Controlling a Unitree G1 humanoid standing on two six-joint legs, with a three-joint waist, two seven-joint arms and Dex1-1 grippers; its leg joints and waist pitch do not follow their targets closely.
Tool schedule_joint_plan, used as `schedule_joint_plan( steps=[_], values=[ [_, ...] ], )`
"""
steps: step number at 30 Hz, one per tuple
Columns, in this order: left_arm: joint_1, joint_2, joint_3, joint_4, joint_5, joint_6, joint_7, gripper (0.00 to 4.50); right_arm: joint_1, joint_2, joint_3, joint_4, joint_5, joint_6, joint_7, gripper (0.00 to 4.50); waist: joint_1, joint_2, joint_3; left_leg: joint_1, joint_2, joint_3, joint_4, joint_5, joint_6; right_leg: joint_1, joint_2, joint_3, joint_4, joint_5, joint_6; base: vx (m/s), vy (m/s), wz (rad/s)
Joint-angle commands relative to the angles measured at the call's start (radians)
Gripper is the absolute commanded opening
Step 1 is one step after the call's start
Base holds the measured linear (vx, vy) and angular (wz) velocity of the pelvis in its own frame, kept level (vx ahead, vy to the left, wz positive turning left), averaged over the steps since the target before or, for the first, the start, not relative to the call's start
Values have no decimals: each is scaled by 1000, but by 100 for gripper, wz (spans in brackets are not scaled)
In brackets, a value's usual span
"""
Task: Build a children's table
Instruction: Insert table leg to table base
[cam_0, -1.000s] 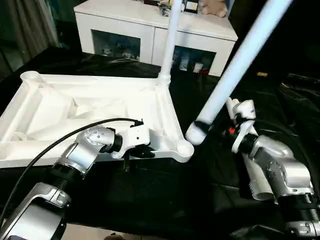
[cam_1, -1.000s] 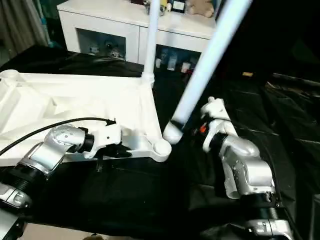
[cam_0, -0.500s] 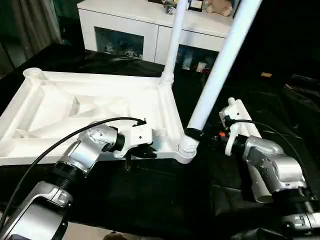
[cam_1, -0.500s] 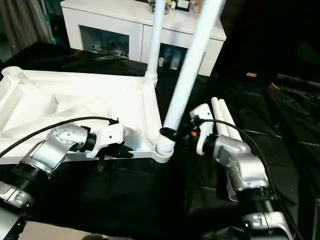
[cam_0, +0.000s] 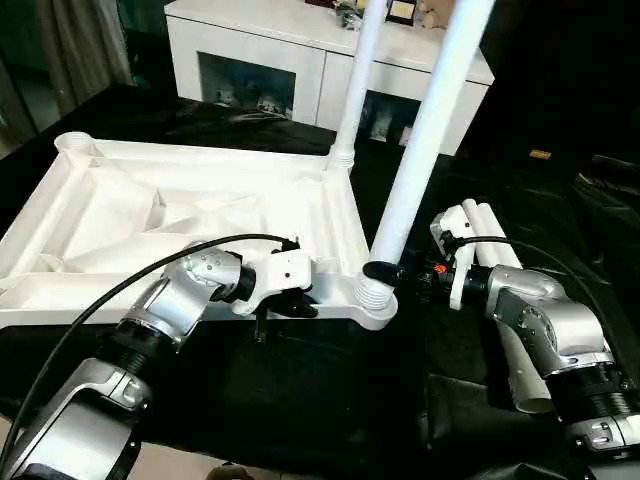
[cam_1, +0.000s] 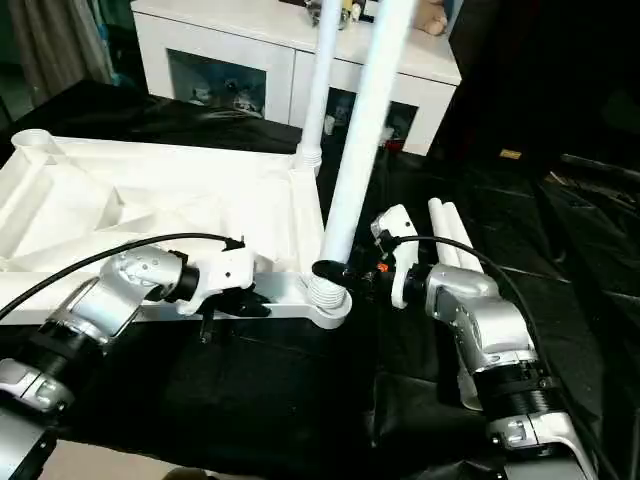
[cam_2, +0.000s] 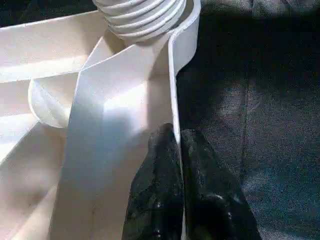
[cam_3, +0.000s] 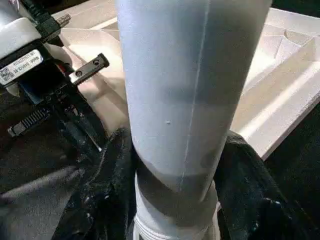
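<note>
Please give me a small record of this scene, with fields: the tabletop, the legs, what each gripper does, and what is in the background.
tabletop: white tabletop, upside down on the black cloth, ribbed underside up
far leg: leg upright in the far corner socket
near leg: leg threaded end at the near corner socket, leaning a little
spare legs: two legs lying on the cloth
left gripper: shut on the tabletop's rim
right gripper: shut on the near leg, low down
background: white cabinet

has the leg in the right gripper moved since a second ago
Yes. The leg, gripped by the right gripper, swung upright and its base now sits on the tabletop near corner socket.
</note>
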Motion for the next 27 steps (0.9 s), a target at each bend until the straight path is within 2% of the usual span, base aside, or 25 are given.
schedule_joint_plan(
  steps=[1, 3, 7, 12, 16, 22, 27],
  values=[
    [-12, -14, -34, 3, 22, -14, -22, 0, 22, -27, 24, 27, -28, 32, 2, 185, -4, 12, -56, 26, 70, -22, -80, -110, -2, 33, -105, 53, -72, 71, -227, 0, 0, 0],
    [-13, -13, -35, 7, 23, -19, -24, 0, 38, -45, 31, 3, -21, 48, 24, 185, -4, 15, -56, 26, 70, -22, -80, -103, 1, 33, -103, 52, -71, 89, -227, 0, 0, 0],
    [-18, -14, -37, 19, 24, -28, -23, 0, 61, -57, 29, -23, -17, 59, 36, 185, -3, 13, -56, 24, 70, -23, -80, -97, 8, 36, -104, 52, -71, 108, -227, 0, 0, 0],
    [-22, -16, -38, 26, 25, -34, -22, 0, 74, -54, 14, -33, -5, 61, 28, 185, -1, 17, -55, 27, 71, -24, -82, -119, 0, 34, -104, 52, -74, 84, -232, 0, 0, 0],
    [-27, -19, -38, 36, 27, -45, -19, 0, 69, -20, 4, -3, -7, 29, -4, 185, -1, 17, -56, 27, 70, -23, -82, -117, -1, 33, -105, 52, -73, 100, -237, 0, 0, 0],
    [-31, -19, -38, 43, 28, -54, -18, 0, 49, 22, -12, 65, -19, -20, -44, 185, -3, 18, -53, 28, 71, -24, -88, -157, -20, 32, -108, 53, -79, 43, -235, 0, 0, 0],
    [-33, -15, -34, 46, 28, -61, -20, 0, 47, 37, -22, 86, -7, -21, -39, 185, -5, 20, -51, 30, 72, -25, -91, -178, -28, 31, -108, 54, -83, 6, -228, 0, 0, 0]
  ],
)
